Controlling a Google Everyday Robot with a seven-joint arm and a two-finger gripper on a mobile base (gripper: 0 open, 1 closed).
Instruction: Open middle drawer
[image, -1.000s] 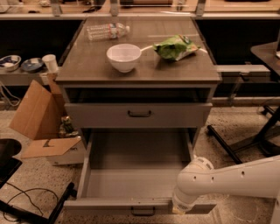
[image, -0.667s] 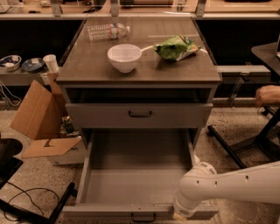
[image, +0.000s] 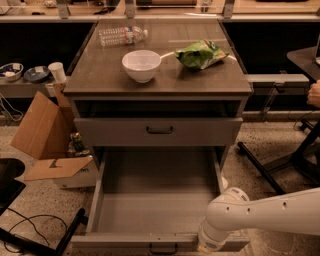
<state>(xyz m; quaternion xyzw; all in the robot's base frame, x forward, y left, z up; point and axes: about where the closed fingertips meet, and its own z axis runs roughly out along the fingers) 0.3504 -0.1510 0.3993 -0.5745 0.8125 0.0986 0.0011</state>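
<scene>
Tool (image: 207, 245) low at bottom edge, at right end of middle drawer (image: 155, 205) front panel; grip slightly open. Drawer stands well out, grey inside showing. Above: taller drawer (image: 200, 132) shut. Worktop (image: 165, 86) carries bowl (image: 141, 65), green bag (image: 200, 54), bottle (image: 122, 36).

We can read no word, brand or number anywhere here. The clear plastic water bottle (image: 122, 36) lying near the back left corner of the desk (image: 100, 82) has a pale label, but we make out no lettering on it. The crumpled green snack bag (image: 200, 53) toward the back right corner shows print we cannot read. The brown cardboard box (image: 50, 145) on the floor beyond the desk's left edge bears a dark mark on its open flap and faint print on its side; we cannot tell what either says. The robot's hand (image: 207, 245) is low at the front right, at the front panel of the pulled-out middle drawer (image: 125, 242), with no legible marking.
</scene>
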